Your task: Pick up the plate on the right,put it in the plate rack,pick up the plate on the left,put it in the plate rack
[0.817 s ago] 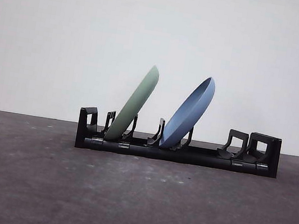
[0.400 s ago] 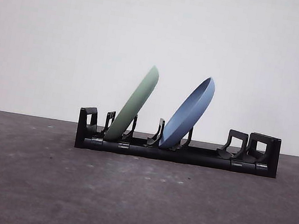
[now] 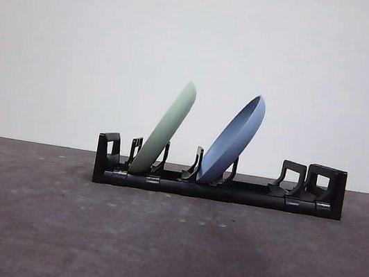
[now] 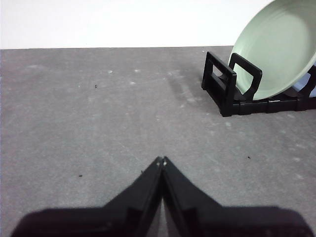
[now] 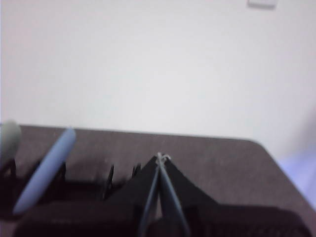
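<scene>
Looks like the job is pretty much wrapped up here. The green plate (image 3: 165,130) and the blue plate (image 3: 233,139) are both seated in the plate rack (image 3: 218,184), each leaned over between the prongs, green toward one end and blue near the middle. No plate is left lying on the table (image 3: 167,248).

The left gripper (image 4: 162,160) is held off to the side of the rack's green end, jaws pressed together, nothing in them. The right gripper (image 5: 160,157) is closed and empty too, still moving, well above the rack. Nothing seems left to be done.
</scene>
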